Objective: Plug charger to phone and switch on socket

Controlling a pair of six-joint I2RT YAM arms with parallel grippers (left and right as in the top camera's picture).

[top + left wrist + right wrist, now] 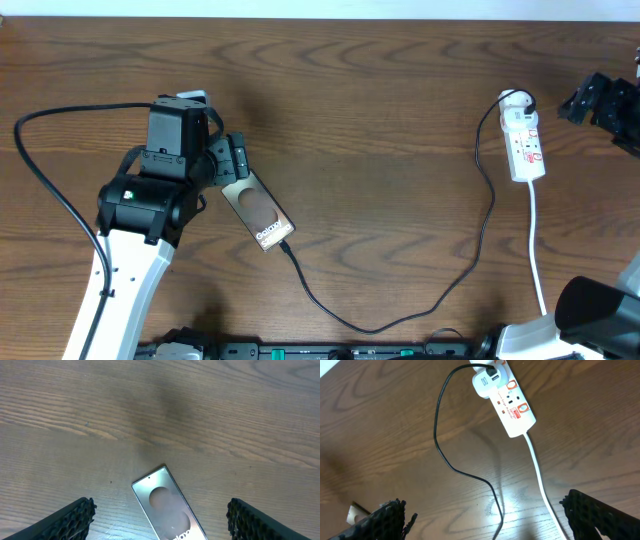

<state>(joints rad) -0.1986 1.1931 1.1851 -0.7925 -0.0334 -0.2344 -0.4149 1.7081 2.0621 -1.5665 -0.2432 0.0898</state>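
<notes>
The phone (pixel 258 212) lies flat and slanted on the wood table, its "Galaxy" text at the near right end. The charger cable (pixel 370 327) meets that end with its small tip (pixel 286 248), loops along the table and runs up to a plug in the white socket (pixel 525 145). My left gripper (pixel 232 160) hangs open over the phone's far end. In the left wrist view the phone (pixel 167 510) lies between the spread fingers (pixel 75 519), untouched. My right gripper (pixel 585 102) stays open beside the socket. The right wrist view shows the socket (pixel 512 402), the cable (pixel 440 445) and nothing in the right gripper (pixel 487 512).
The socket's white cord (pixel 535 250) runs toward the near right, ending by the right arm's base (pixel 590 310). A thick black robot cable (pixel 40 170) loops at the left. The left arm (pixel 130 260) stands over the near left of the table.
</notes>
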